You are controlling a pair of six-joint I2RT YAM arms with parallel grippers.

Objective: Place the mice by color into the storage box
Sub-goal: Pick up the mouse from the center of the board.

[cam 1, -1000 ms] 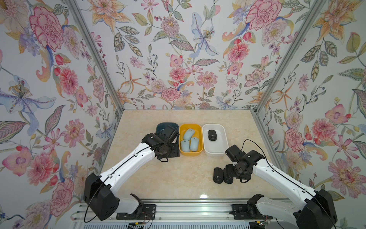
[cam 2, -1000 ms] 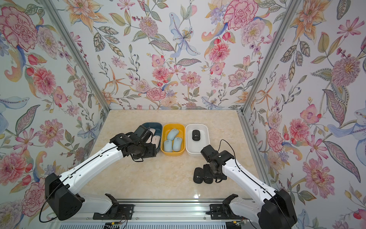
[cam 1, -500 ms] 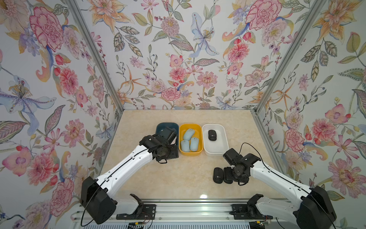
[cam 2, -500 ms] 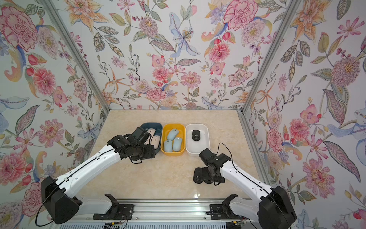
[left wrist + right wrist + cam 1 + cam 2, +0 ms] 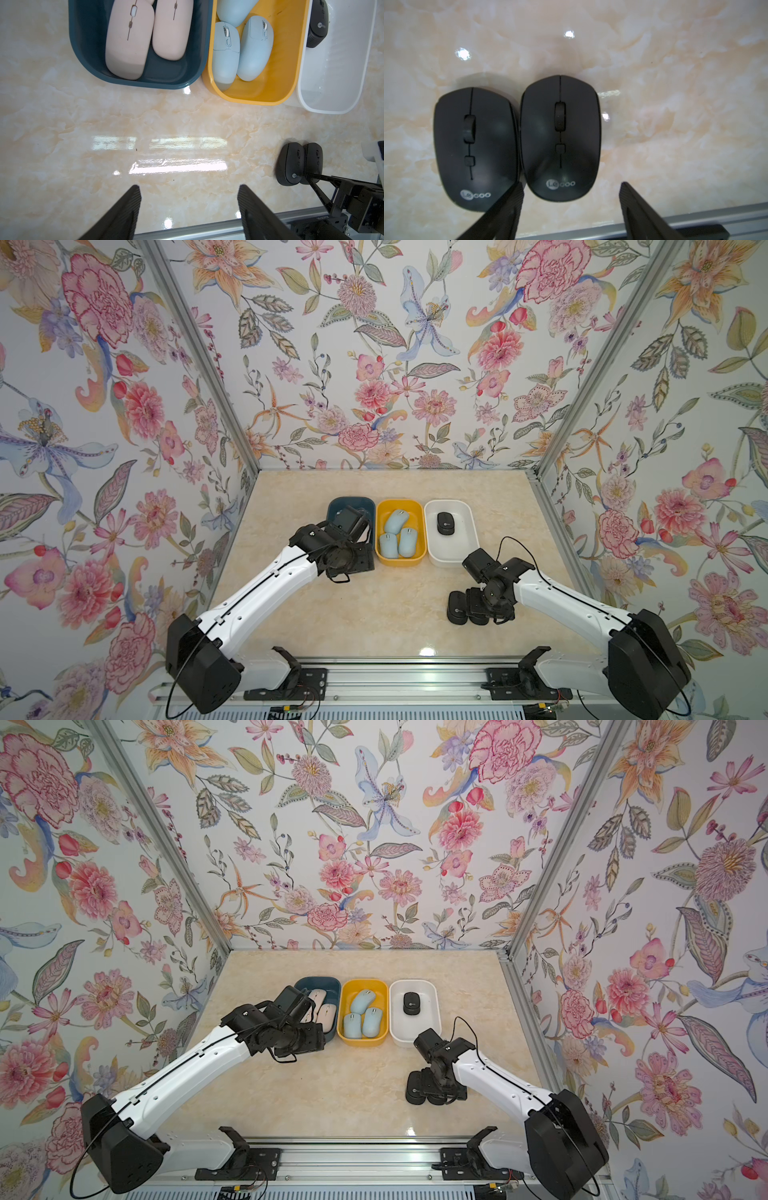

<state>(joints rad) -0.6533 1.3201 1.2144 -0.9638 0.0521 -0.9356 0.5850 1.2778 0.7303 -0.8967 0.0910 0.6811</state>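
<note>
Two black mice (image 5: 473,141) (image 5: 559,135) lie side by side on the marble table, near its front right (image 5: 457,608). My right gripper (image 5: 570,185) hangs open over their rear ends. One fingertip (image 5: 515,193) sits at the seam between them, and the other stands clear of the right mouse. A third black mouse (image 5: 445,523) lies in the white bin (image 5: 457,549). Three light blue mice (image 5: 397,531) fill the yellow bin (image 5: 401,562). Pink mice (image 5: 128,41) rest in the dark blue bin (image 5: 83,41). My left gripper (image 5: 188,187) is open and empty over bare table in front of that bin.
The three bins stand touching in a row at mid-table. An aluminium rail (image 5: 415,672) runs along the front edge. Flowered walls close in the left, right and back sides.
My right gripper has shifted a little left over the two black mice, and come down, its jaws still open. My left arm has barely moved.
</note>
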